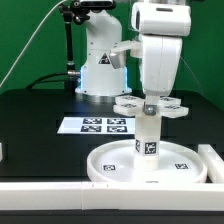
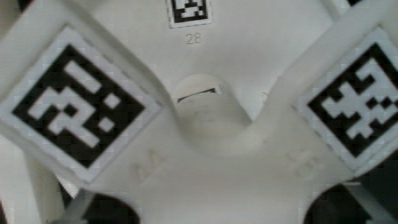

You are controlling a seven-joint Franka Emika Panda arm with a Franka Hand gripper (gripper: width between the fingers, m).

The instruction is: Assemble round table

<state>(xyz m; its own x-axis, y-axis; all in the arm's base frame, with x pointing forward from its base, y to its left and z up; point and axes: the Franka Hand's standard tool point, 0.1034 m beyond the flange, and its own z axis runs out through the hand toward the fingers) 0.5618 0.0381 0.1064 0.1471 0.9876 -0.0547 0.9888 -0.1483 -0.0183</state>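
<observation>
Black tabletop, green curtain behind. Marker board lay 10 o'clock of disc. My gripper was over cross base atop leg; spread or pinching, couldn't tell.

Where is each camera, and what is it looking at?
Exterior view: off the arm, facing the robot's front across the table; sees the arm, the cross piece atop the leg, and the round disc the leg stands in.
Wrist view: on the wrist, looking at the cross piece from very close; the gripper's two fingertips show at the bottom edge.
Shared: the cross piece and the gripper.
</observation>
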